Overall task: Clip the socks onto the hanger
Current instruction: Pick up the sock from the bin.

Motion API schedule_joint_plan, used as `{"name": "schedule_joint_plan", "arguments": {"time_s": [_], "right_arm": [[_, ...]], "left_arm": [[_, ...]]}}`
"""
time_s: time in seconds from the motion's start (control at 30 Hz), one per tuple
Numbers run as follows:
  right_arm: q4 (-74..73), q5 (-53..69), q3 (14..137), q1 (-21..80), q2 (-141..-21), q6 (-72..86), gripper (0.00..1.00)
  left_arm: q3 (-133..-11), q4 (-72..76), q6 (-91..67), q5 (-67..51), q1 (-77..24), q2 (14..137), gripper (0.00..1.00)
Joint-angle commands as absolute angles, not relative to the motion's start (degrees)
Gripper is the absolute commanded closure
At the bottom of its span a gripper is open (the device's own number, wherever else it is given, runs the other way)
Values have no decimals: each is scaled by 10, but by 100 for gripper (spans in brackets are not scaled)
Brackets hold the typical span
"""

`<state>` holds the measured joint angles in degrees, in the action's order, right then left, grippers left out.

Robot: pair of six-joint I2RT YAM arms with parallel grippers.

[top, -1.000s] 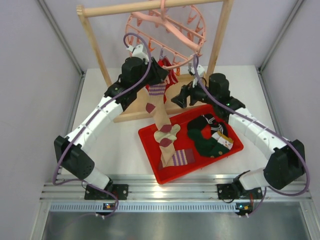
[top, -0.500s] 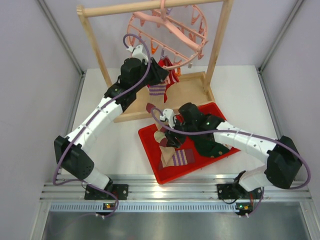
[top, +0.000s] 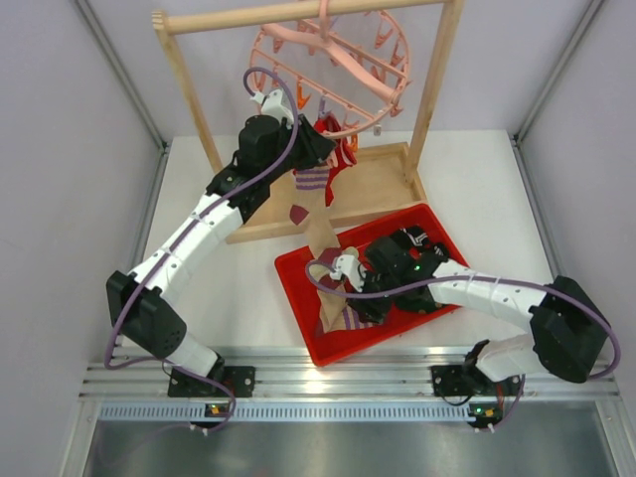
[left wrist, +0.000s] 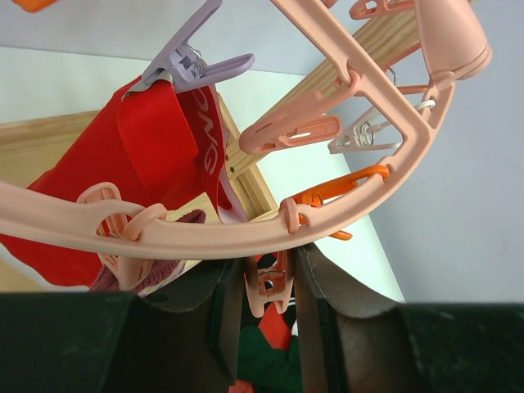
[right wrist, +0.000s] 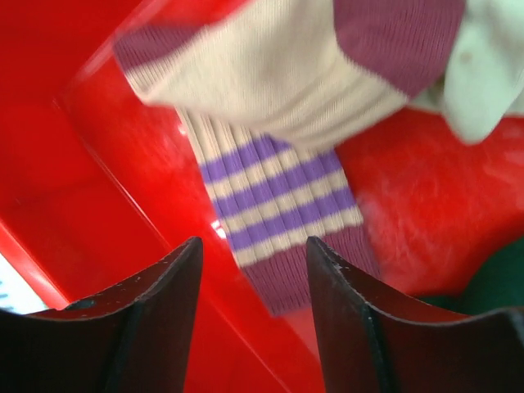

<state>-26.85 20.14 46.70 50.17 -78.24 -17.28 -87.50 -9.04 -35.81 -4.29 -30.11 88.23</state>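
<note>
Currently the left gripper (left wrist: 268, 270) is raised to the lower edge of the round pink hanger (left wrist: 205, 239), which hangs from the wooden rack (top: 189, 89) at the back of the table (top: 229, 288). In the left wrist view its two fingers (left wrist: 229, 311) stand on either side of a pink peg (left wrist: 264, 288) that dangles from the ring. The peg fills the gap between them, so the claw seems to be pressed onto it, though the contact itself is in shadow.

A tan sock with purple patches (top: 320, 224) hangs from just under that gripper, its striped cuff uppermost and its foot trailing down into the red tray (top: 295, 303). Whether a peg or the claw holds its top I cannot tell. Beside it a red sock (left wrist: 155, 139) is clipped to the ring by a purple peg (left wrist: 192, 67), and an orange peg (left wrist: 336, 190) sits further round the ring.

The right arm is bent low over the tray. The right gripper (right wrist: 254, 243) points down at a second tan sock (right wrist: 278, 192) that lies flat on the tray floor, purple-striped cuff nearest the camera. The claw is spread, one finger left of the cuff and the other over it in that view and nothing pinched between them. A dark green sock (right wrist: 499, 282) lies in the same tray, just to the side.
</note>
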Motion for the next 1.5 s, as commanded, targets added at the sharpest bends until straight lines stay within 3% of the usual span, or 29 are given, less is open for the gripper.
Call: {"name": "schedule_joint_plan", "arguments": {"time_s": [0.0,0.3,0.43,0.63,0.67,0.77,0.8,1.0,1.23,1.37,1.47], "right_arm": [[-279,166,451,510,-753,-208,46],[-255,135,446,509,-823,-252,38],[-262,131,465,499,-858,-307,42],[-283,115,491,486,-886,-402,70],[-286,112,493,485,-879,-416,80],[-309,106,509,486,-831,-484,99],[-315,103,511,486,-798,-509,100],[-354,116,470,470,-664,-850,100],[-242,162,407,459,-663,-1024,100],[-139,139,381,459,-693,-1057,52],[-89,98,388,457,-696,-1000,48]], "left_arm": [[-869,-65,-359,-49,-298,862,100],[-867,-66,-359,-47,-298,859,100],[-863,-69,-359,-47,-297,856,100],[-863,-69,-359,-48,-295,857,100],[-863,-69,-359,-49,-294,858,100],[-863,-70,-358,-52,-294,854,100],[-863,-70,-357,-53,-294,853,100],[-853,-68,-359,-58,-292,849,100],[-847,-62,-361,-61,-291,850,100],[-850,-64,-357,-59,-291,849,100],[-853,-65,-354,-58,-290,848,100]]}}
